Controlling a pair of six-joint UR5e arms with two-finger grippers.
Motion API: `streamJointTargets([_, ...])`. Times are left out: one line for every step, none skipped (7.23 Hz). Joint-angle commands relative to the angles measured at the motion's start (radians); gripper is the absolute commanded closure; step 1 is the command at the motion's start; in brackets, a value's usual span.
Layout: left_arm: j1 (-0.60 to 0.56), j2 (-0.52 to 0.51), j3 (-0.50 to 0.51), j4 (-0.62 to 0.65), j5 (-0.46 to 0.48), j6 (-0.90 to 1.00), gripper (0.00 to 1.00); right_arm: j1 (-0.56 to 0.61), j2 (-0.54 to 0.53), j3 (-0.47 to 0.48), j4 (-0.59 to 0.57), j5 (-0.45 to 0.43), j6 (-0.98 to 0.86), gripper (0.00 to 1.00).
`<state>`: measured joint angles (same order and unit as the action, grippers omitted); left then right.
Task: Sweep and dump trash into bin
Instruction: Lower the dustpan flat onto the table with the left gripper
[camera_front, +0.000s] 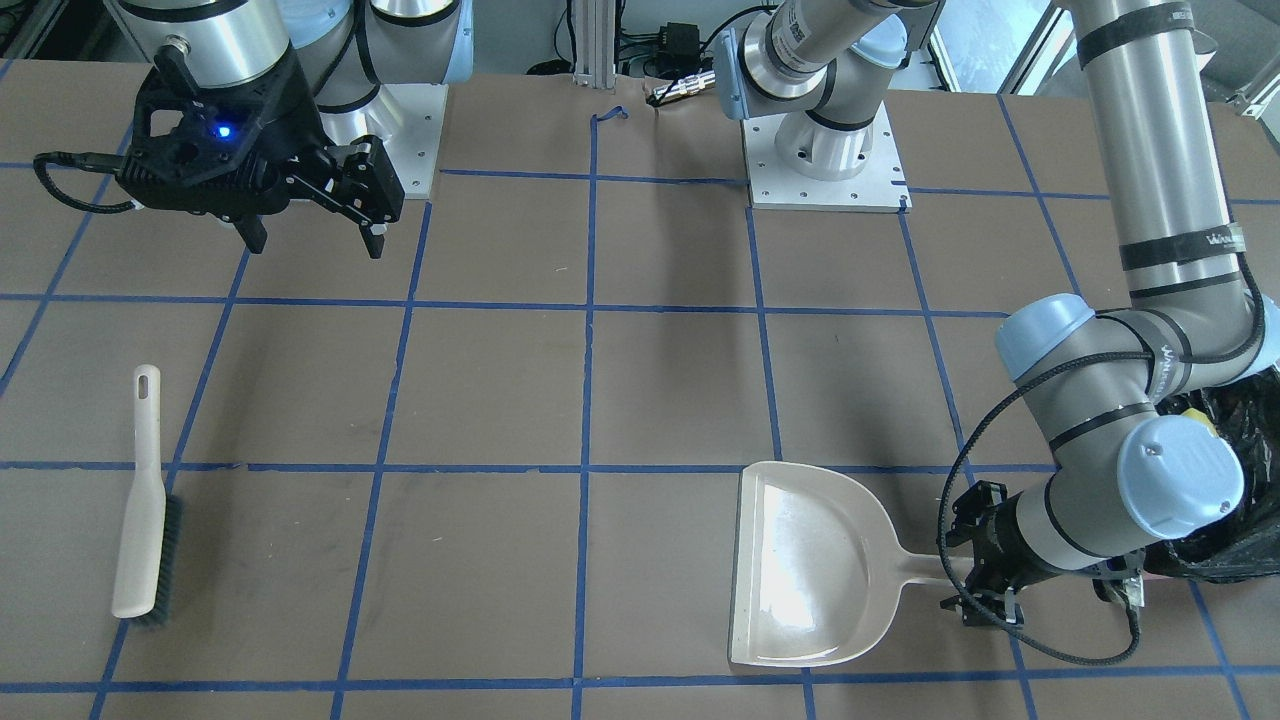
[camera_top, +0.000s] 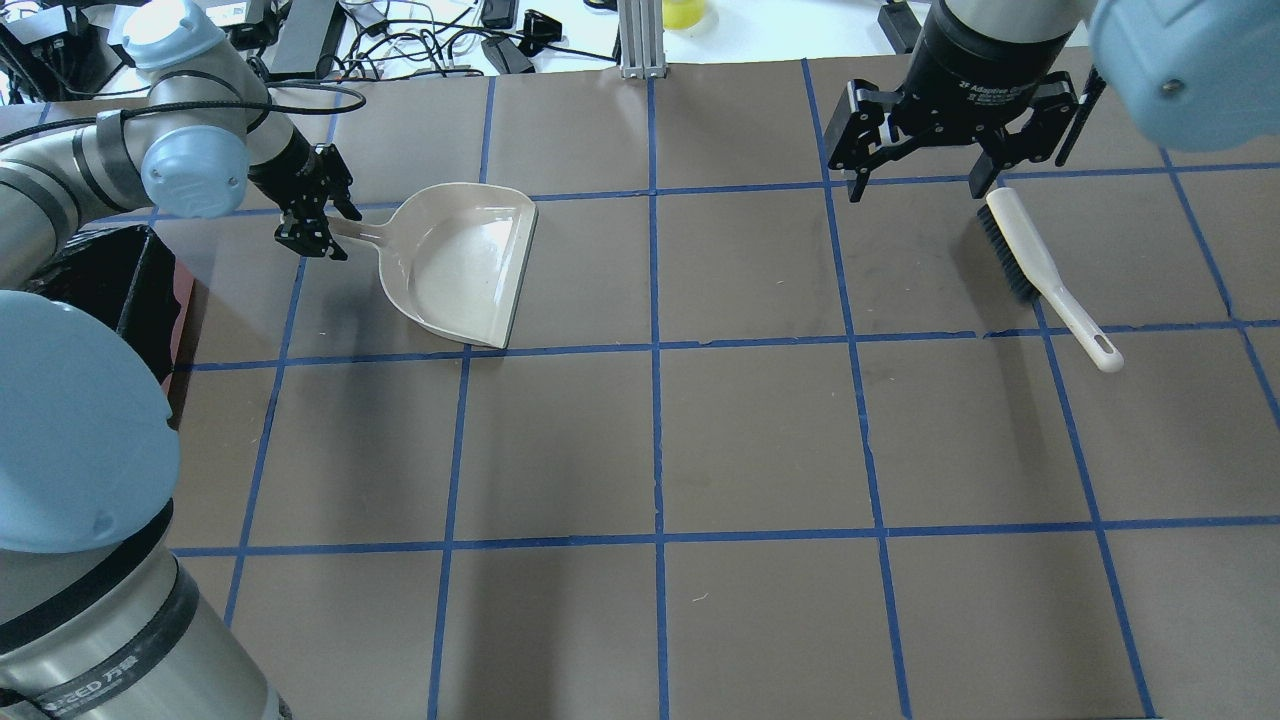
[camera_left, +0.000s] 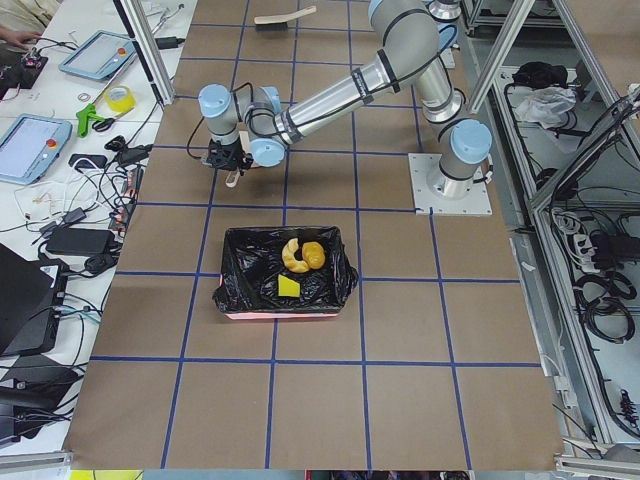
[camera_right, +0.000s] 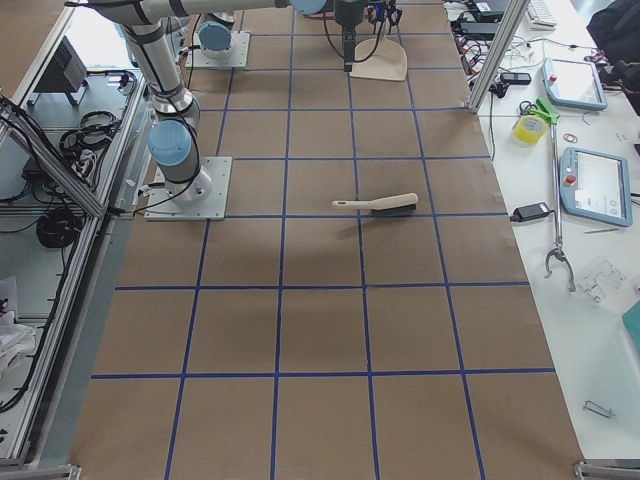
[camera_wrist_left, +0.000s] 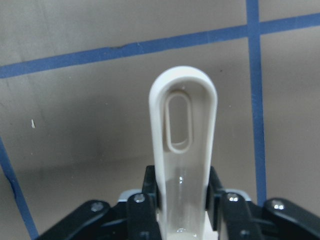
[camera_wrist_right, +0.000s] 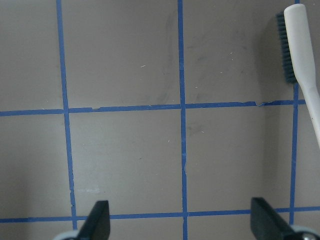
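All 3 trash pcs (camera_left: 300, 256) in pink, black-bagged bin (camera_left: 232, 290), so prob. done: left hand (camera_top: 335, 232) letting go of empty beige plastic dustpan (camera_top: 460, 260), right hand (camera_top: 920, 185) spread apart.

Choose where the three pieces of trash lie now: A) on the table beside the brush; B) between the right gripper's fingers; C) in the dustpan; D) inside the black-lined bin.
D: the exterior left view shows the trash lying inside the bin, and the dustpan is bare.
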<state>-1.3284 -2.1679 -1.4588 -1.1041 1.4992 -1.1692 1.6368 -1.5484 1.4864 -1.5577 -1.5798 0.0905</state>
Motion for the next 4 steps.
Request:
streamJointTargets([0.0,0.006,0.006,0.0,0.001,0.005,0.07,0.0,-0.001,0.0,0.001,0.001,0.0,0.0])
streamJointTargets([0.0,0.028,0.008,0.0,0.0,0.008,0.05,0.0,0.001,0.0,0.001,0.001,0.0,0.0])
streamJointTargets([0.0,0.052,0.008,-0.002,0.0,0.047,0.05,0.0,0.001,0.0,0.001,0.001,0.0,0.0])
streamJointTargets([0.0,0.083,0.011,-0.016,0.001,0.153,0.03,0.0,-0.001,0.0,0.001,0.001,0.0,0.0])
